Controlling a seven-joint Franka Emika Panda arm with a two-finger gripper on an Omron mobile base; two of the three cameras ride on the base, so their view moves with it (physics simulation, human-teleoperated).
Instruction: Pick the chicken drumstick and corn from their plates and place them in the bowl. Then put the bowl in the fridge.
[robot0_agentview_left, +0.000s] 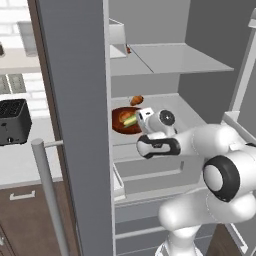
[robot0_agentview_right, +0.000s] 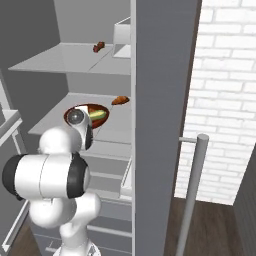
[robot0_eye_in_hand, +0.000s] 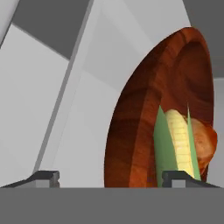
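My gripper (robot0_eye_in_hand: 109, 177) is spread wide and grips nothing, its fingertips straddling the near rim of the bowl (robot0_agentview_left: 120, 123). The bowl sits around the middle of the fridge (robot0_agentview_left: 75, 100) shelf, corn (robot0_eye_in_hand: 179, 140) and chicken drumstick (robot0_eye_in_hand: 205, 144) inside.

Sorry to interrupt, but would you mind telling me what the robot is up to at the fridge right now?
The arm is reaching into the open fridge, where the reddish-brown bowl sits on a middle shelf with the corn and the chicken drumstick inside it. The gripper is at the bowl's rim with its fingers open, one on each side of the rim, not clamped on it. A small brown item lies farther back on the shelf.
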